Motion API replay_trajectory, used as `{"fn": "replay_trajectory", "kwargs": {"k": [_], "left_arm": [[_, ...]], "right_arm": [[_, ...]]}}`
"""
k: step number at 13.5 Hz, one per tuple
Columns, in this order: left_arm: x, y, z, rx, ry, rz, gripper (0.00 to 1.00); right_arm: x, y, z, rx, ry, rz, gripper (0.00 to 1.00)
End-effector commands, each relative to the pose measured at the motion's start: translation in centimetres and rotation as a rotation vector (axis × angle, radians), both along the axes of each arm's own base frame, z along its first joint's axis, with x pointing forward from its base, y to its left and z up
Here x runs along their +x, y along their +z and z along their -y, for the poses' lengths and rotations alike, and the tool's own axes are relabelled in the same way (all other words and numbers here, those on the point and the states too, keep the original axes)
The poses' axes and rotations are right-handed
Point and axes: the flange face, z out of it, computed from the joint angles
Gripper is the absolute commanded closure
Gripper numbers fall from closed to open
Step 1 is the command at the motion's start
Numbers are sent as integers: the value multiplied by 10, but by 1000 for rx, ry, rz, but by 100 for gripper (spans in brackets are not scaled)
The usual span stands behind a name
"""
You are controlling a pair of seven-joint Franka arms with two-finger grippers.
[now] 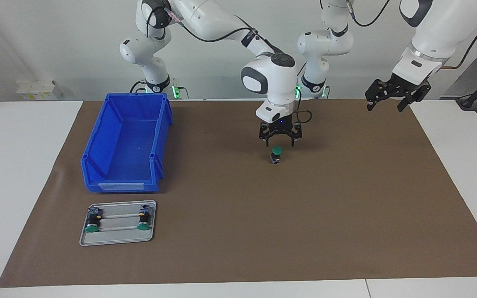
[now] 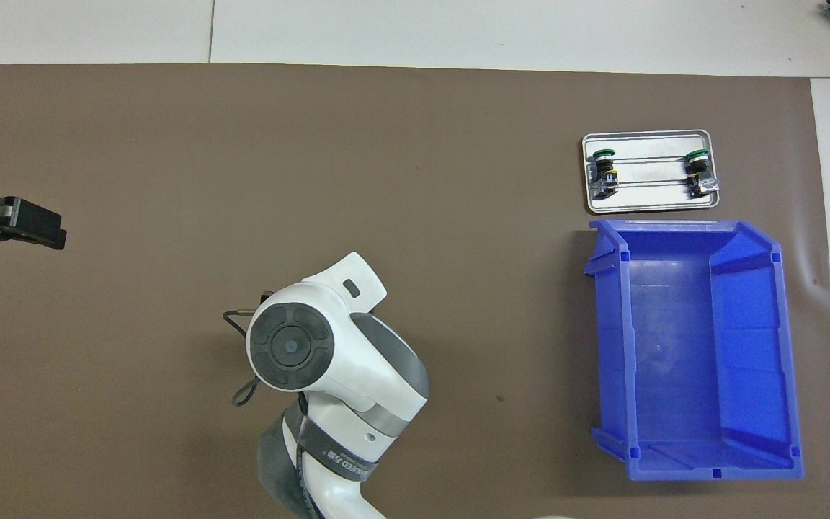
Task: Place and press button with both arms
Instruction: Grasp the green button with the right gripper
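On brown mat point(image 1: 304, 227), upright button point(image 1: 276, 154) under spread right gripper point(image 1: 280, 142), left gripper point(image 1: 387, 105) spread over mat's end, white wall point(image 1: 56, 41)

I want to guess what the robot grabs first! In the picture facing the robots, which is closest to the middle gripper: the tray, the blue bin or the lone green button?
From the right gripper:
1. The button, standing on the mat right under the open jaws.
2. The blue bin, toward the right arm's end of the table.
3. The tray, at that same end, farther from the robots than the bin.
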Motion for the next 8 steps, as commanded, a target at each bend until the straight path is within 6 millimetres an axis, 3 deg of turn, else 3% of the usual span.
{"fn": "replay_trajectory", "kwargs": {"k": [1, 5, 8], "left_arm": [[3, -2, -5, 18, 15, 32, 0], [6, -5, -32, 18, 56, 46, 0], [0, -8, -20, 19, 41, 29, 0]], "right_arm": [[15, -6, -4, -8, 14, 61, 1], [8, -17, 0, -66, 16, 21, 9], [-4, -25, -3, -97, 31, -3, 12]]}}
